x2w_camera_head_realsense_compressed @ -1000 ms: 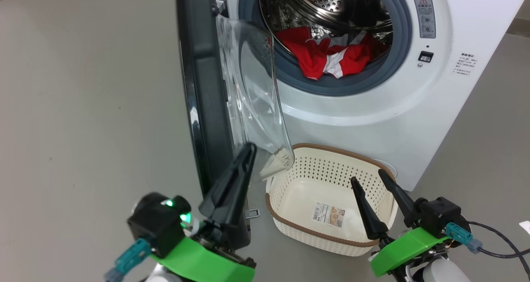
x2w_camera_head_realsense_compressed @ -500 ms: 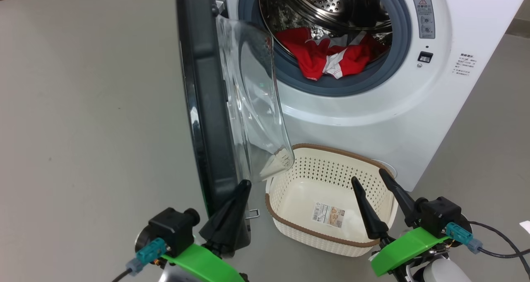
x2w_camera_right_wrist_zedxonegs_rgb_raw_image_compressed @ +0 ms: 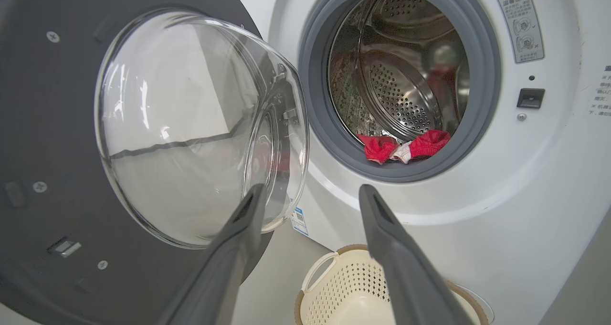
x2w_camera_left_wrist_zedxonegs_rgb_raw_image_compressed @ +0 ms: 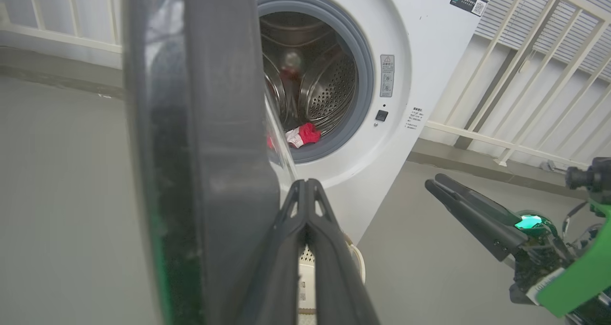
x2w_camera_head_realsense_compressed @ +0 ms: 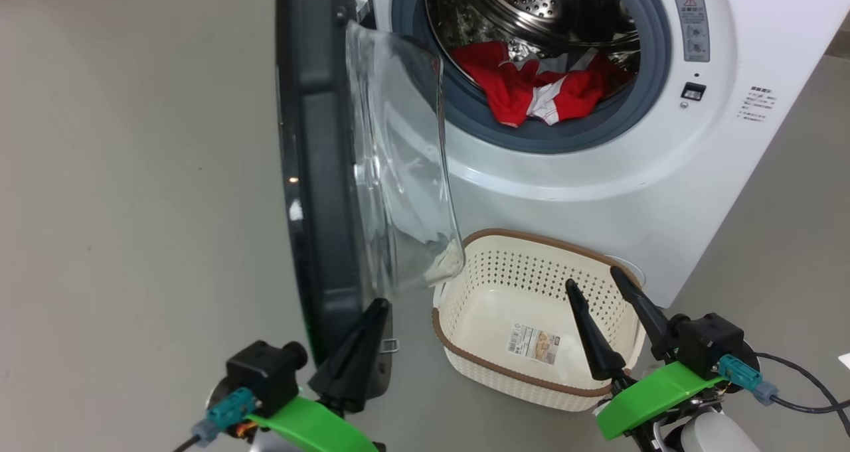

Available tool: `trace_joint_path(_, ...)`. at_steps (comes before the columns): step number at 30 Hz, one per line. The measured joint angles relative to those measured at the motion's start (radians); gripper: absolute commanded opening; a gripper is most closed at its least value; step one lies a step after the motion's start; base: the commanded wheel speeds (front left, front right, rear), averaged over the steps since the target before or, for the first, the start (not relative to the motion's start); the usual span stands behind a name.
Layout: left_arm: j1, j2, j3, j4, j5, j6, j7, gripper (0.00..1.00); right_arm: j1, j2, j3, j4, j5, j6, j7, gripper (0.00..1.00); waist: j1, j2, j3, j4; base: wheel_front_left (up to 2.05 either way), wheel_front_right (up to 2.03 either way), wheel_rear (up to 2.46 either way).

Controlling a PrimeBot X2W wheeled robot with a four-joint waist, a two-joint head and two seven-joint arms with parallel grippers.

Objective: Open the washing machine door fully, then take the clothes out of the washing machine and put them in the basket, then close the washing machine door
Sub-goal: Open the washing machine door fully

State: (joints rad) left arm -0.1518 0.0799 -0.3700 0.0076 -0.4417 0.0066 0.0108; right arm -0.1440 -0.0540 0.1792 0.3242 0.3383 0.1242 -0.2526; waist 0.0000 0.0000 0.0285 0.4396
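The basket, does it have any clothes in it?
No, the basket bears only a sticker, while the clothes lie in the washing machine.

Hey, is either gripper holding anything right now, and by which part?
Nothing is held. The left gripper is shut on nothing, beside the lower rim of the washing machine door; the right gripper is open over the basket.

Bright, even light, faint shadows — glare streaks the washing machine door (x2w_camera_right_wrist_zedxonegs_rgb_raw_image_compressed: 143, 139), wrist views bow at edges.
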Motion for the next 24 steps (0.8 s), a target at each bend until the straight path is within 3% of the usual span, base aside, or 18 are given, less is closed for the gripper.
trace_joint_path(13, 0.012, 0.056, 0.09, -0.014, -0.009, 0.06, 0.015, 0.0, -0.002, 0.0, -0.01, 0.002, -0.025, 0.0, 0.0, 1.0, 0.0, 0.0, 0.022, 0.038, 0.0, 0.0, 0.0)
trace_joint_path(24, 0.014, 0.063, 0.146, -0.002, -0.028, 0.092, 0.001, 0.0, -0.005, 0.0, -0.005, 0.008, -0.025, 0.0, 0.0, 1.0, 0.0, 0.0, 0.033, 0.06, 0.0, 0.0, 0.0)
